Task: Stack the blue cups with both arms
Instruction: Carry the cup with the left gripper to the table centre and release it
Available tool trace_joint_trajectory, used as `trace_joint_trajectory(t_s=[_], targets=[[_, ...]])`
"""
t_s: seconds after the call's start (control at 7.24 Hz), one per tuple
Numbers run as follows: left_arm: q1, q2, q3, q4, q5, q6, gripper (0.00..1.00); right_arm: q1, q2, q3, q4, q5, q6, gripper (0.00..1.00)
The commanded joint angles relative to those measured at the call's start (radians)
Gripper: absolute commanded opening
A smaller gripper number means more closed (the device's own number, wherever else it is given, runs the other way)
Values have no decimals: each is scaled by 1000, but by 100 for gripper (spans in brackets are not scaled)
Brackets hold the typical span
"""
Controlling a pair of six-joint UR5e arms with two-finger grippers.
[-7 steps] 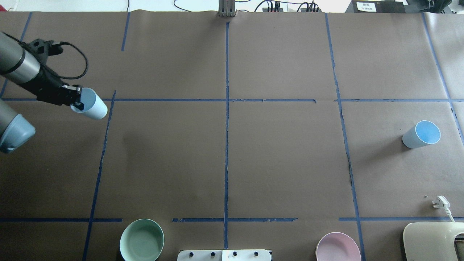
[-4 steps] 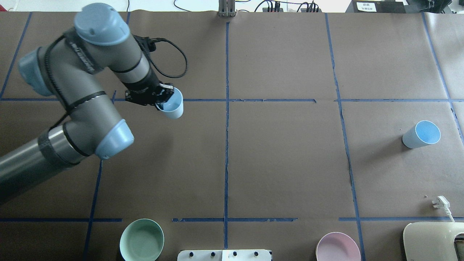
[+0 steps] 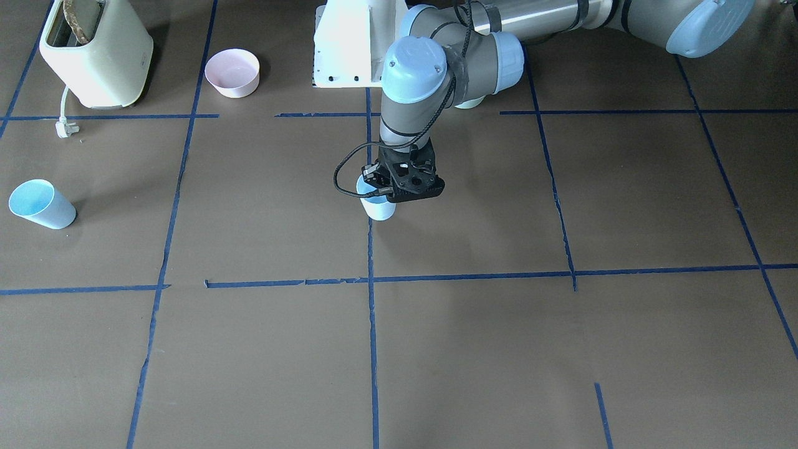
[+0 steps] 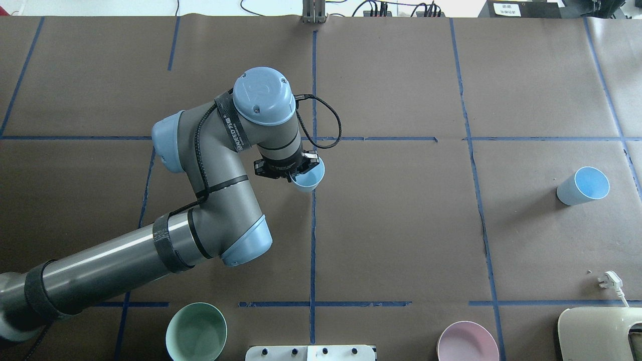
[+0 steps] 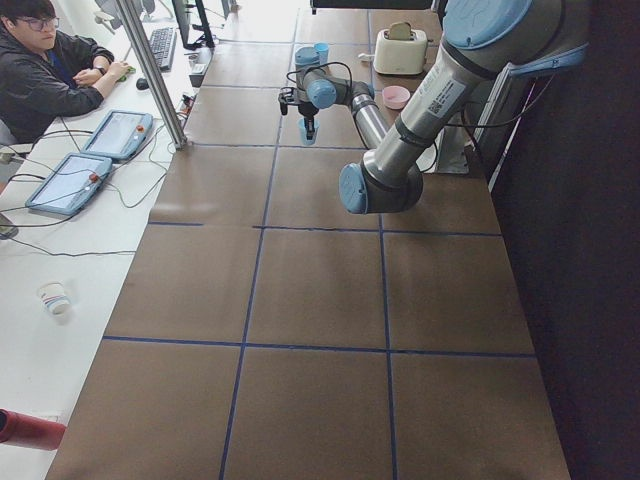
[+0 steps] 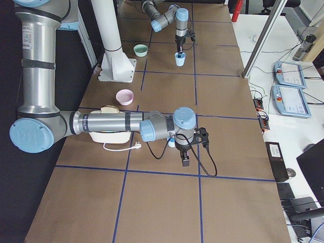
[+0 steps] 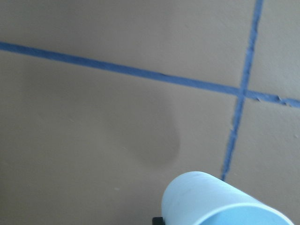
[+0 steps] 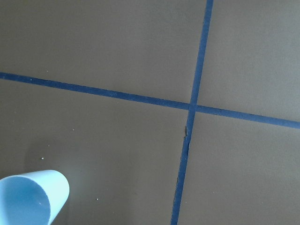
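The left arm [image 4: 220,165], a grey tube with light blue joint caps, is reaching out over the middle of the brown paper-covered table [image 4: 401,225]. Its black two-finger left gripper [image 4: 295,175] is pointing downward and gripping a pale blue tapered cup [image 4: 310,180] by the rim. The fingers are set close together on the near wall, one of them seeming to sit inside the sky-blue mouth. The cup is hanging mouth up under the gripper, right over the long blue tape line [image 4: 313,240] that runs down the table's centre. In the left wrist view the cup's shadow is lying apart from it on the paper, so the cup looks to be held clear of the surface.

The second pale blue cup [image 4: 583,186] is standing alone, mouth up, far off on the robot's right side of the table. In the right wrist view it is showing at the lower left corner. The right arm [image 6: 106,123] is stretching low across the table in the right-side view, with the right gripper [image 6: 184,160] at its end. Whether those fingers are apart or together cannot be told from there.

A round mint-green bowl [image 4: 196,332] and a round pink bowl [image 4: 467,343] are sitting at the near edge, and a cream toaster [image 3: 96,53] is sitting at the corner.
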Motion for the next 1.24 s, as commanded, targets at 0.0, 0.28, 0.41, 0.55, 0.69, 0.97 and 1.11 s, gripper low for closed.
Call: trace_joint_trajectory(t_s=[0.0, 0.28, 0.41, 0.55, 0.69, 0.97, 1.11], targets=[[20, -7, 46, -42, 5, -2, 7, 0, 0, 0, 0, 0, 1, 100], [25, -7, 45, -42, 5, 11, 99, 0, 0, 0, 0, 0, 1, 100], [23, -5, 37, -39, 5, 10, 100, 0, 0, 0, 0, 0, 1, 100], [17, -4, -4, -19, 2, 13, 100, 0, 0, 0, 0, 1, 1, 100], [-16, -2, -70, 63, -25, 60, 100, 0, 2, 3, 0, 1, 1, 100], [-154, 112, -278, 264, -131, 297, 100, -34, 24, 9, 2, 1, 0, 100], [-261, 228, -367, 323, -168, 506, 100, -38, 26, 14, 3, 3, 0, 100]])
